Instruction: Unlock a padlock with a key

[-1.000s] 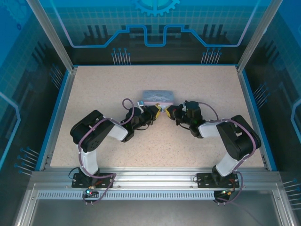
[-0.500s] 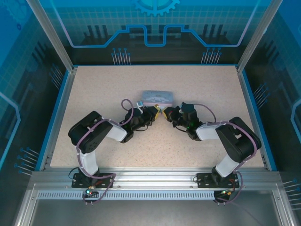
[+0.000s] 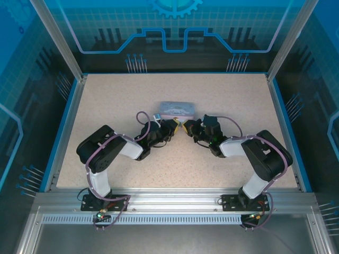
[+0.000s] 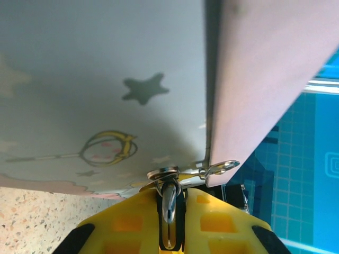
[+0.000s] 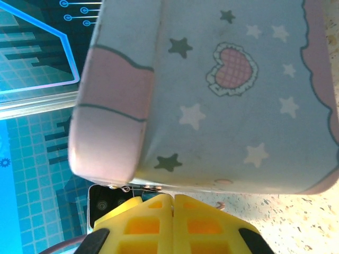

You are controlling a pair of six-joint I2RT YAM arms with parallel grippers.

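Both grippers meet tip to tip in front of the pale blue tin (image 3: 177, 109). My left gripper (image 3: 175, 127) (image 4: 169, 211) is shut on a small shiny metal piece (image 4: 169, 203) with a brass-coloured edge, which I take for the padlock. A flat disc (image 4: 164, 173) and a small wire loop (image 4: 222, 168) sit at its top, against the tin's lower edge. My right gripper (image 3: 189, 127) (image 5: 172, 197) is shut, its yellow fingers (image 5: 201, 222) pressed together. No key shows between them. Small metal bits (image 5: 153, 186) lie just beyond its tips.
The tin (image 4: 106, 79) (image 5: 222, 95) stands very close ahead of both wrists. A small pinkish hook (image 5: 220, 205) shows just beyond my right gripper's tips. Blue walls and metal posts fence the table.
The right arm has shifted slightly left, bringing its gripper closer to the left one. The left arm and the tin have barely moved.
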